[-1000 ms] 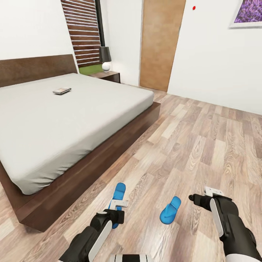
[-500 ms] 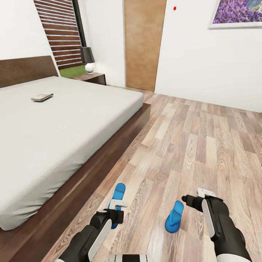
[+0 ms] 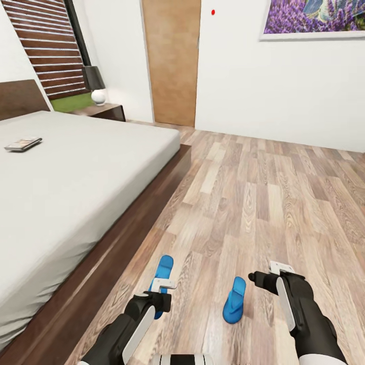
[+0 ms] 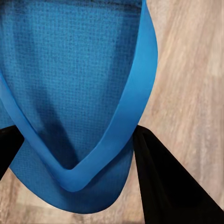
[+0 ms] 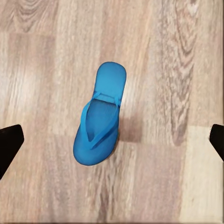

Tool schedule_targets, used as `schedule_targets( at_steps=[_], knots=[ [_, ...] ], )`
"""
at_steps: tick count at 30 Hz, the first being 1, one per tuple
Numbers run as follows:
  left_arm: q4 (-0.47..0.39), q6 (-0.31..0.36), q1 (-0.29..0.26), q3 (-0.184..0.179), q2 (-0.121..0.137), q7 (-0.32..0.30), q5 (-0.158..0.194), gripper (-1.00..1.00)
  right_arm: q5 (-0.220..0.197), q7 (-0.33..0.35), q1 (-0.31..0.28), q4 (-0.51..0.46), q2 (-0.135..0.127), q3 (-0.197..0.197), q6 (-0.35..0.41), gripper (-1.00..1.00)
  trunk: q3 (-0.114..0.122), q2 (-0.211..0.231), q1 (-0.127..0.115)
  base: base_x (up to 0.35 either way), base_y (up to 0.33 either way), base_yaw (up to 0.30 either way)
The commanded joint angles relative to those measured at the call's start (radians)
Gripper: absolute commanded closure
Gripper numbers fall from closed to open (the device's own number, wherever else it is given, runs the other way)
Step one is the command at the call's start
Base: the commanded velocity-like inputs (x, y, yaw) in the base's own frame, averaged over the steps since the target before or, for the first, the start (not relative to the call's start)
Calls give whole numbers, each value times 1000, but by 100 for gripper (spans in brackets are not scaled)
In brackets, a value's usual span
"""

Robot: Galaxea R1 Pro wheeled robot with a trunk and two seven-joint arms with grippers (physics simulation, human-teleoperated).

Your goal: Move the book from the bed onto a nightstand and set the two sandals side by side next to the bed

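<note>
Left gripper fingers pinching one blue sandal; right gripper fingers spread wide above the other sandal.

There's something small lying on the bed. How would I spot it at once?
Find the big off-white bed by the wood headboard. Near that headboard end, flat on the mattress, lies the book: thin, light-covered, the one small thing on the plain sheet, far from the blue sandals.

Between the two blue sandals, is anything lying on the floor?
No. In the head view only bare wood-plank floor lies between the left sandal and the right sandal. They are apart, not yet side by side.
</note>
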Motion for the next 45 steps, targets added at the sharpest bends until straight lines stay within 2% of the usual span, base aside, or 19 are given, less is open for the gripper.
schedule_targets(
  at_steps=[1,5,8,9,12,21,26,37,45],
  knots=[
    [0,3,0,-1,2,7,10,100,0,0,-1,0,1,1,4,-100,-1,0,0,6,5,-267],
    [4,1,0,12,10,4,11,100,1,-3,-4,16,2,15,3,-100,-1,0,0,2,2,-267],
    [5,1,1,15,12,1,11,100,0,-5,-12,57,2,22,2,-100,-1,0,0,1,1,-267],
    [6,1,1,17,13,2,12,100,-2,-4,-25,98,3,28,1,-100,-1,0,0,0,0,-267],
    [6,1,1,18,13,1,13,100,-4,1,-31,113,4,34,0,-100,-1,0,0,0,0,-267],
    [6,1,1,17,12,-3,15,100,2,0,-33,120,4,92,-13,-100,-1,0,0,0,0,-267],
    [6,1,1,17,13,-3,14,100,-2,1,-32,120,4,103,-27,-100,-1,0,0,0,82,-267],
    [15,1,1,16,12,-8,18,100,2,0,-31,125,4,126,-31,-100,-1,0,0,0,287,-267],
    [20,-1,1,12,10,6,6,100,2,0,-29,125,4,138,-31,-100,-1,0,0,0,104,-267]
  ],
)
